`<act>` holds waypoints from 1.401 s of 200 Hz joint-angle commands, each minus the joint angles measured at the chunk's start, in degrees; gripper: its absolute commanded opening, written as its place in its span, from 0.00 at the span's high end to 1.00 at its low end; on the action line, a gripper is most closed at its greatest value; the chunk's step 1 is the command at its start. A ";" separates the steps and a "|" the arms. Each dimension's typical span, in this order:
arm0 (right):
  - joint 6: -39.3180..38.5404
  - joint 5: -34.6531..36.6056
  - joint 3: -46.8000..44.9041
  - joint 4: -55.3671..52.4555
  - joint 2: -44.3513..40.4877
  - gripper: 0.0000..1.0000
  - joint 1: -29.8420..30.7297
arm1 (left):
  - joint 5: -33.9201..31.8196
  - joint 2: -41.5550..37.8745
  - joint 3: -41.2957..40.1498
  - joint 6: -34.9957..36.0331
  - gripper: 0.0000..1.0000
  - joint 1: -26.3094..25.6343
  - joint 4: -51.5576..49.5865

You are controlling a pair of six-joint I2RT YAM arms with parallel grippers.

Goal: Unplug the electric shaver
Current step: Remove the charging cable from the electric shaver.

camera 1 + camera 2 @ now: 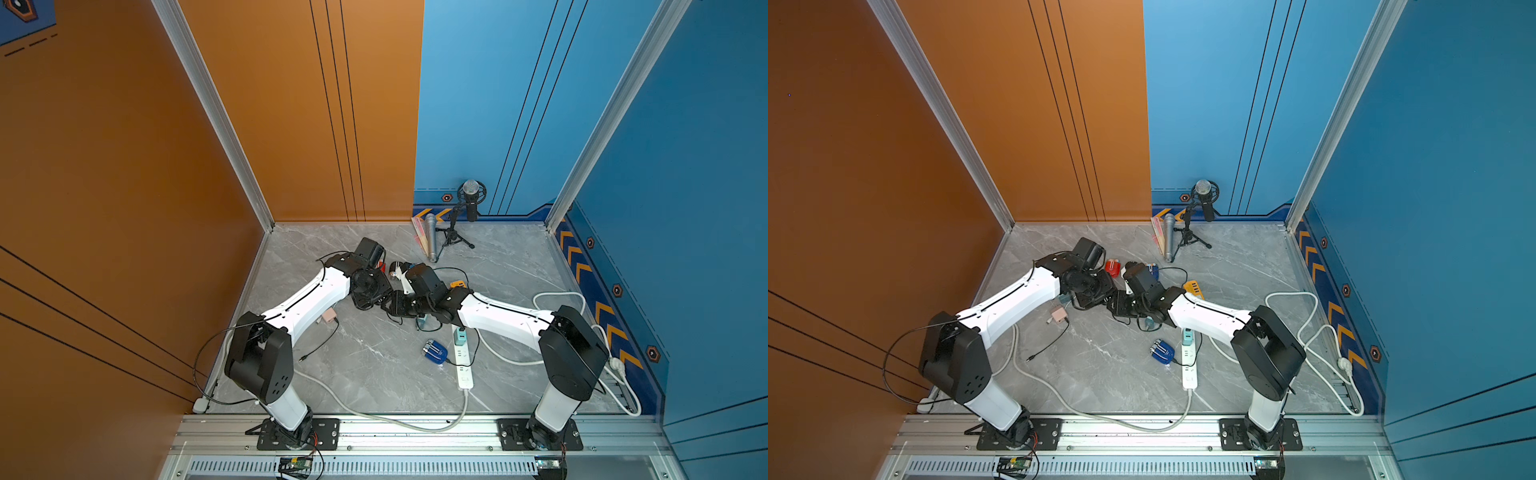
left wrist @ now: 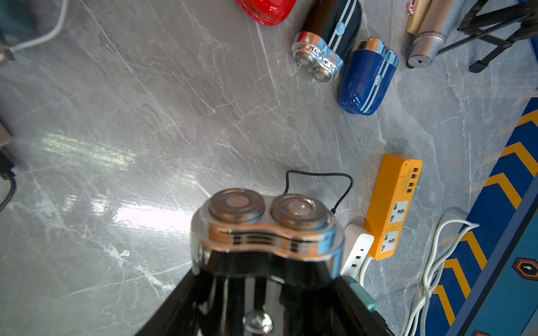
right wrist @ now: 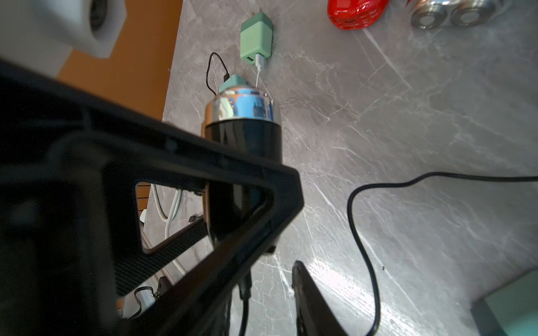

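shaver (image 2: 262,232): glossy black body, chrome collar, two round rotary heads
location: mid-table (image 2: 145,116), between both arms, held by left gripper (image 2: 267,276)
left jaws: partly closed, clamped on shaver body
right gripper (image 3: 273,285): by shaver base, near black cable (image 3: 361,232); jaws partly open; can't tell if closing

Bright, even overhead light with soft, faint shadows. White glare patches lie on the glossy marble counter (image 2: 151,215) in both wrist views, where the nearest dark parts blur. Both top views bow at their edges.
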 commanded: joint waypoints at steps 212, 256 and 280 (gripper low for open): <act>0.82 -1.59 -1.78 3.79 1.52 1.00 -1.04 | 1.97 2.16 4.79 2.37 0.55 -0.96 -0.28; -0.05 -1.19 -2.87 -0.06 -0.61 1.00 -1.03 | -0.60 3.07 5.27 1.38 0.56 -0.25 0.34; 0.06 0.56 -4.97 0.45 -3.04 1.00 -0.95 | -1.89 3.41 5.39 0.08 0.57 0.09 1.64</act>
